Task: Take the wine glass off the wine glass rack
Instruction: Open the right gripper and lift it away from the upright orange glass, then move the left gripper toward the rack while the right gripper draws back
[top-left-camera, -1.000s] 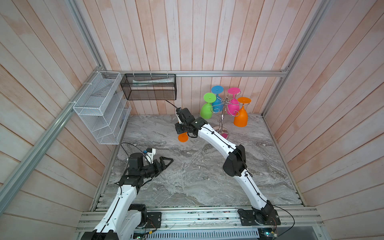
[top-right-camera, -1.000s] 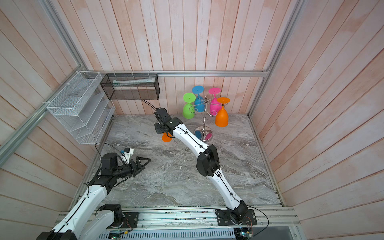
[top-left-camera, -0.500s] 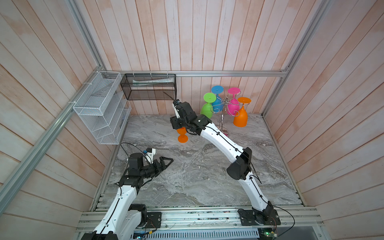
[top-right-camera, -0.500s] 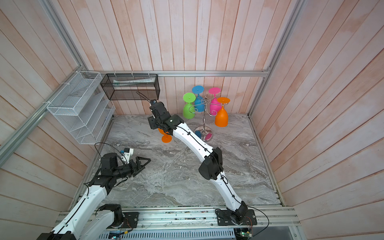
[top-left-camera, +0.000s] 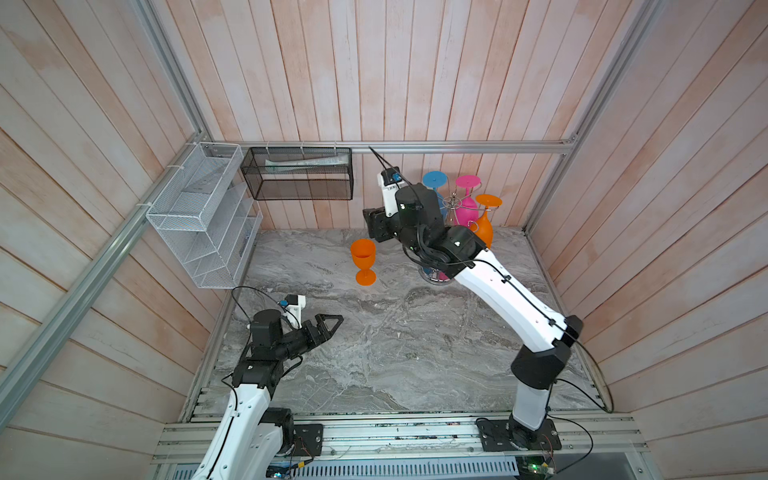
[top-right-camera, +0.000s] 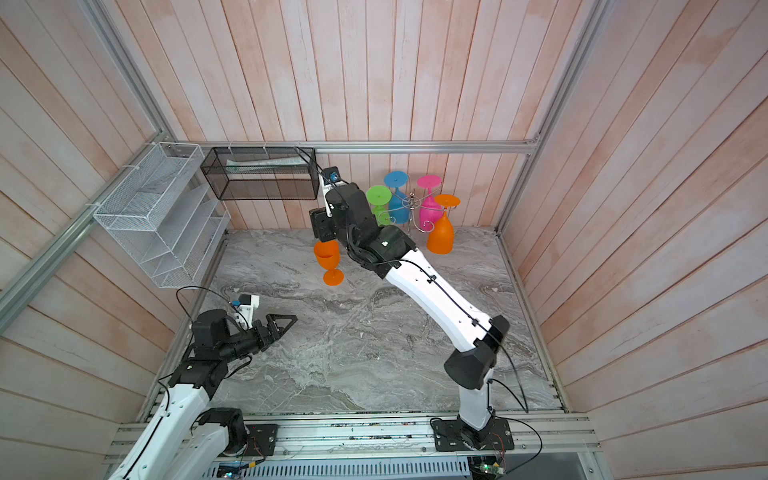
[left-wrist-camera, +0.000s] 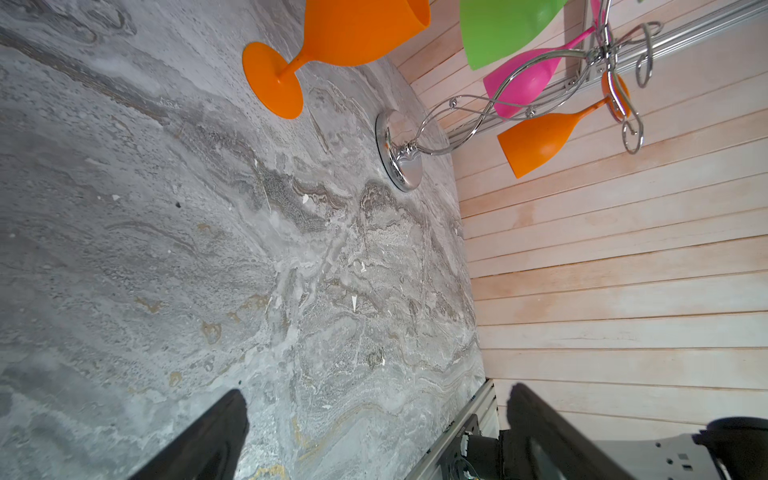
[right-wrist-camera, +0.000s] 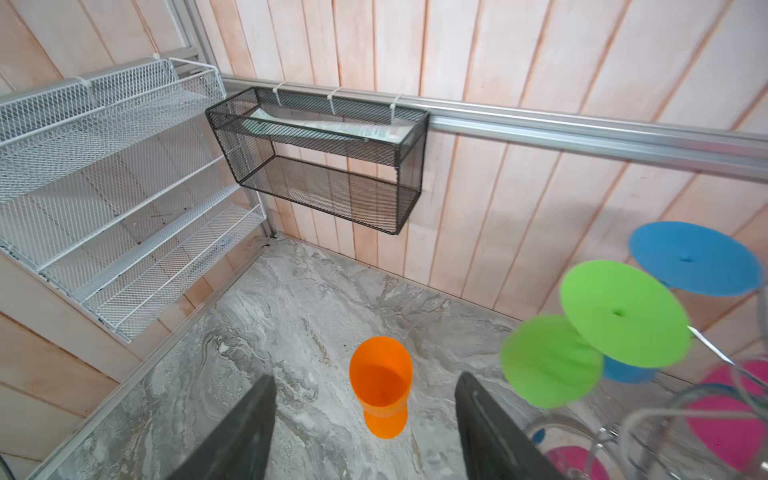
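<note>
As the right gripper (right-wrist-camera: 366, 376) is lifting away, jaws spread, the orange glass (top-left-camera: 363, 259) is standing released on the table (top-left-camera: 395, 332), off the rack (left-wrist-camera: 401, 158).

The orange glass (top-left-camera: 363, 262) stands upright on the table (top-left-camera: 374, 340), off the rack (top-right-camera: 411, 203), near its round mirrored base but not touching. The chrome rack stands upright at the table's back (four other glasses (top-right-camera: 430, 210) hang bowl-down from its arms).

Orange wine glass (top-left-camera: 363, 254), grey-veined marble table (top-left-camera: 395, 340), chrome wine glass rack (left-wrist-camera: 400, 158), black mesh basket (top-left-camera: 299, 183), white mesh basket (top-left-camera: 199, 224)
</note>
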